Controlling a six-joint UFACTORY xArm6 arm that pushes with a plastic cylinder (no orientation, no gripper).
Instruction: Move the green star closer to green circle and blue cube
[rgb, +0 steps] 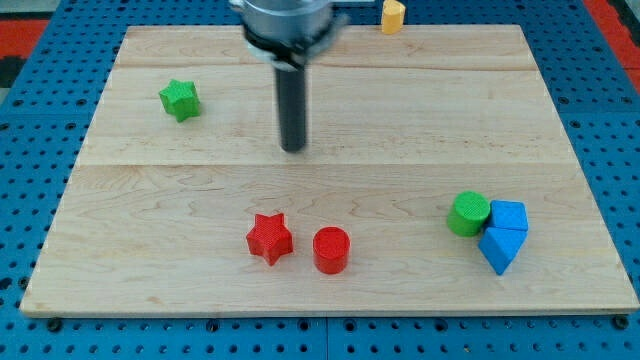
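Observation:
The green star (180, 99) lies near the view's upper left of the wooden board (400, 110). The green circle (468, 213) stands at the view's lower right, touching the blue cube (509, 215) on its right. My tip (293, 148) is moving fast over the board near the middle, to the right of the green star and a little below it, well apart from it. It is far up and left of the green circle and blue cube.
A blue wedge-like block (499, 249) sits just below the blue cube. A red star (269, 238) and a red cylinder (331, 249) lie side by side at the lower middle. A yellow block (393, 15) sits off the board's top edge.

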